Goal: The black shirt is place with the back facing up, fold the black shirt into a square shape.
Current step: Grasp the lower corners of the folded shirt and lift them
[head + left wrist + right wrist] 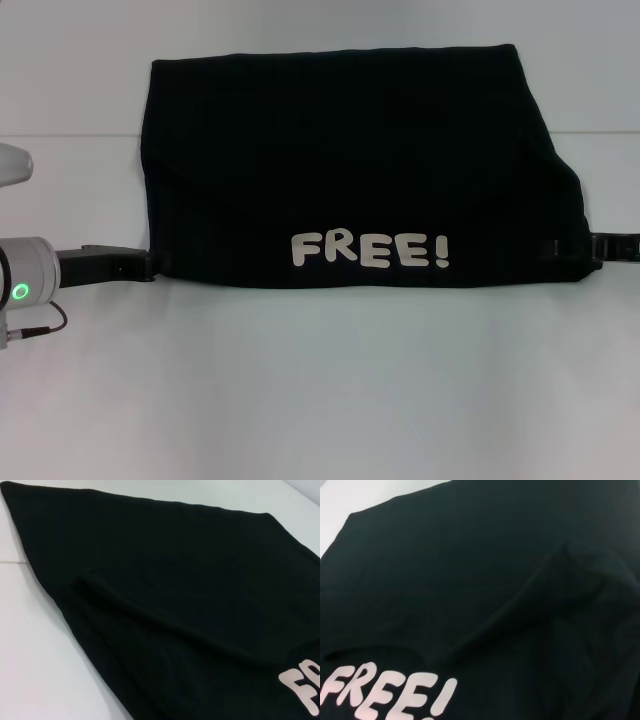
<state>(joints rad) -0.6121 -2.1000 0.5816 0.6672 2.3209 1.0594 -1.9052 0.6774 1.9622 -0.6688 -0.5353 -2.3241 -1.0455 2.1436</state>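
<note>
Black soft-fabric short-sleeved T-shirt point(350, 160), the only garment in view, lies folded into a wide band on the white table point(320, 390), and one gripper sits at each of its two near corners. The left gripper point(150, 266), a black hard claw on a silver wrist with one green light ring, reaches in low over the table and meets the shirt's near left corner; its tips disappear at the cloth edge, so whether they are apart or pinched on the fabric cannot be told. The right gripper point(572, 250), equally dark, reaches in from the opposite edge and meets the near right corner, where the cloth bunches a little; its fingers are lost against the black fabric, so their state cannot be told either.

Between the two grippers, one line of white "FREE!" lettering point(370, 250) runs along the shirt's near edge, upright as seen from the head camera. One soft diagonal fold ridge crosses the upper layer from the left side toward the lettering. The left wrist view shows that raised ridge point(165, 620) and the first letter of the print point(300, 690) at the frame's corner. The right wrist view shows the full word point(390, 692) and one rounded fold of cloth point(580, 575) beyond it. The shirt's far edge lies straight, and bare white table surrounds the shirt on all four sides.
</note>
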